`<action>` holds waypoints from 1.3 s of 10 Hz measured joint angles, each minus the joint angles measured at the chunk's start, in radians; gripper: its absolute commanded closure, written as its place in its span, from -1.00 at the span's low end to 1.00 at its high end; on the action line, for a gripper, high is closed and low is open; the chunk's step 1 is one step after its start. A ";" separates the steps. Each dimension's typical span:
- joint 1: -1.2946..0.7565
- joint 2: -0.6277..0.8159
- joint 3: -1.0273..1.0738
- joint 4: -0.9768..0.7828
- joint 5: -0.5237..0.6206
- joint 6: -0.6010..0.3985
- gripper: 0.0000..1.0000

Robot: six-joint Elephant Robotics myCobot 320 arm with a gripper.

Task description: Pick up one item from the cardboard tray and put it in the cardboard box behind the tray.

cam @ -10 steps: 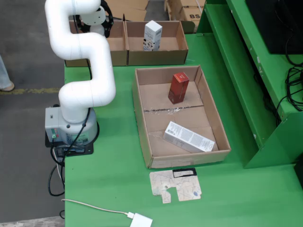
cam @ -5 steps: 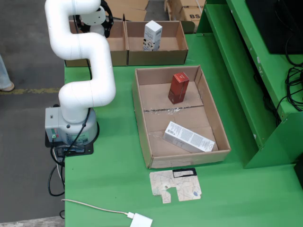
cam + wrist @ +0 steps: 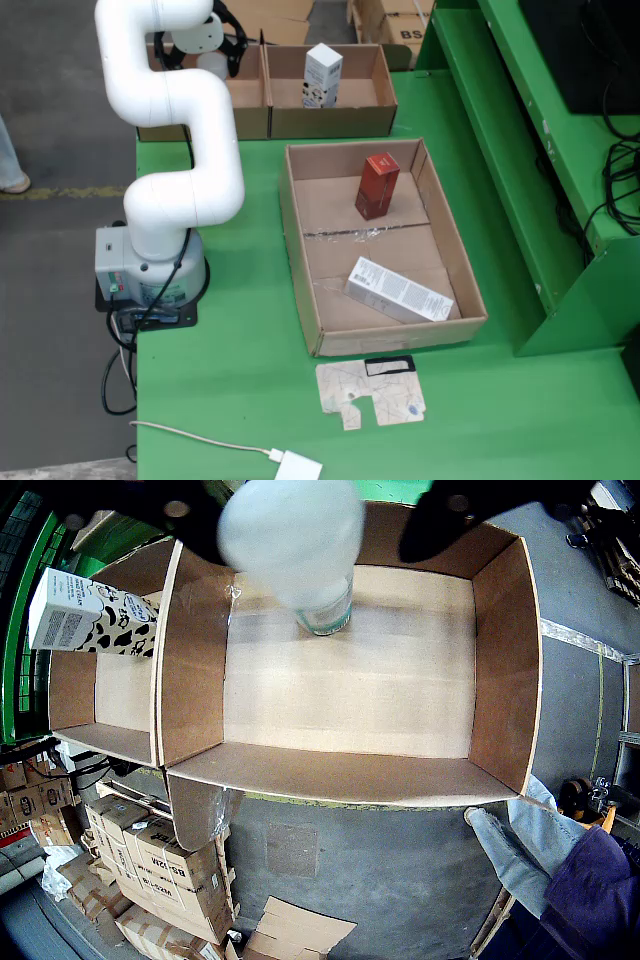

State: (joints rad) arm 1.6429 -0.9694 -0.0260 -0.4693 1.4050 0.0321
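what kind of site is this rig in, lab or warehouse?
Looks like a warehouse or workshop floor, not a tidy lab: bare concrete floor, a green metal workbench bearing the arm, and stacked shipping cartons on the floor seen in the gripper view.

In the fixed view we saw the tray (image 3: 300, 235) on the worktop (image 3: 240, 330), holding an upright carton (image 3: 377, 185) at its far end and a flat box (image 3: 398, 290) near. Behind it stood two boxes; the right one (image 3: 375, 115) held a milk carton (image 3: 322, 75).

Green table (image 3: 250, 400): tray (image 3: 300, 250), boxes (image 3: 330, 120), cardboard scrap (image 3: 370, 395).
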 measured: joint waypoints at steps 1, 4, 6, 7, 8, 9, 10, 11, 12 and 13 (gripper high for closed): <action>0.000 0.000 0.000 0.000 0.000 0.000 -1.00; 0.000 0.000 0.000 0.000 0.000 0.000 -1.00; -0.002 0.000 0.000 0.000 0.000 0.000 -1.00; -0.002 0.000 0.000 0.000 0.000 0.000 -1.00; -0.002 0.000 0.000 0.000 0.000 0.000 -1.00; -0.002 0.000 0.000 0.000 0.000 0.000 -1.00; -0.002 0.000 0.000 0.000 0.000 0.000 -1.00; -0.002 0.000 0.000 0.000 0.000 0.000 -1.00; -0.002 0.000 0.000 0.000 0.000 0.000 -1.00; -0.002 0.000 0.000 0.000 0.000 0.000 -1.00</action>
State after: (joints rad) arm 1.6413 -0.9694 -0.0260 -0.4693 1.4050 0.0321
